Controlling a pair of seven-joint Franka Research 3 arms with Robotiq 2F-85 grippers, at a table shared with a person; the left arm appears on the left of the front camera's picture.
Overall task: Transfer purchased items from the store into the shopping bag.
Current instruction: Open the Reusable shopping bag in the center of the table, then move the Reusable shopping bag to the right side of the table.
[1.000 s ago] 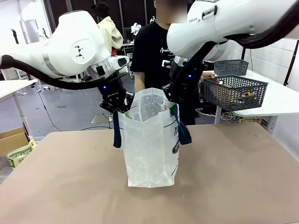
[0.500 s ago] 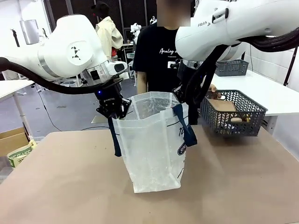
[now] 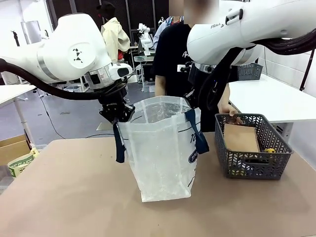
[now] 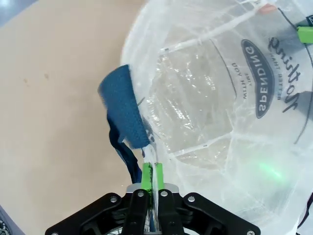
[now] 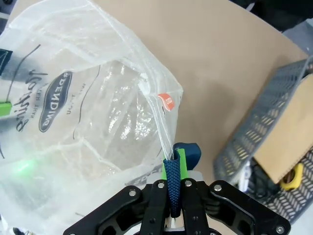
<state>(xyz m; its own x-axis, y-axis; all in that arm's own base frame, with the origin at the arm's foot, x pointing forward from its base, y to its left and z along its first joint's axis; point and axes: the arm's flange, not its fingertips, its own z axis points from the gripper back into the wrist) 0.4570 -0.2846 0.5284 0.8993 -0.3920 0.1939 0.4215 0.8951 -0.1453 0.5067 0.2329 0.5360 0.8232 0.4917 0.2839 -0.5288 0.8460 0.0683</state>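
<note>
We hold the shopping bag (image 3: 160, 153) between 2 grippers: left gripper (image 4: 151, 170) pinched tight on its rim, right gripper (image 5: 172, 169) clamped on its navy strap (image 5: 171, 183). Beside the right gripper sits the basket (image 3: 252, 165), tan packet (image 3: 241, 137) inside.

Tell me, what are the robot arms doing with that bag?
The two arms are holding the bag open on the table. The left gripper is shut on one side of its rim, the right gripper on the blue strap at the other side. A person's hand is at the basket beside it, where a tan packet and a small yellow piece lie. The bag looks empty so far.
</note>
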